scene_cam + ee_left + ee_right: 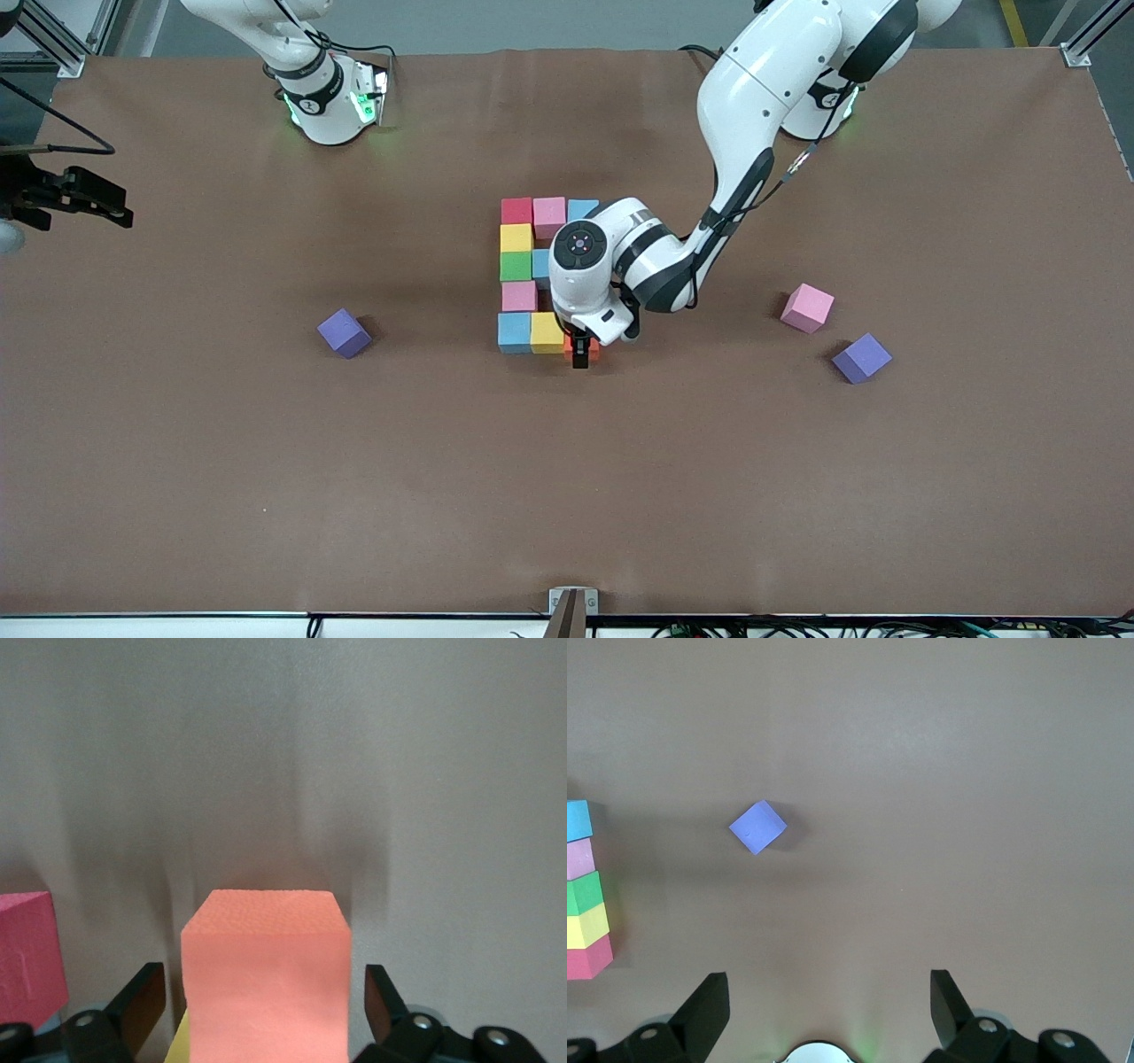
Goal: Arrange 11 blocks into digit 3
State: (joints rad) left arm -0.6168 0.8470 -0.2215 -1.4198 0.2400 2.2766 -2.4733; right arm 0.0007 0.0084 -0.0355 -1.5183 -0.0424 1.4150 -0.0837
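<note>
The left gripper (581, 353) stands low over the orange block (266, 979), jaws wide with gaps either side (block resting on the counter (266, 443) beside a yellow block (547, 333) in the digit 3's nearest row). The right gripper (824, 1010) waits at its end of the counter, jaws wide and empty.

A broad bench (266, 461) covered in matte brown sheeting fills the workspace, its surface faintly creased and evenly lit from above, with soft shadows pooling near the middle. Aluminium frame posts (53, 40) stand at the corners along the edge farthest from the front camera, over a grey floor (532, 22) marked with a yellow line (1014, 22). A tangle of dark cables (797, 629) runs along the nearest edge, beside a small metal bracket (573, 602).
</note>
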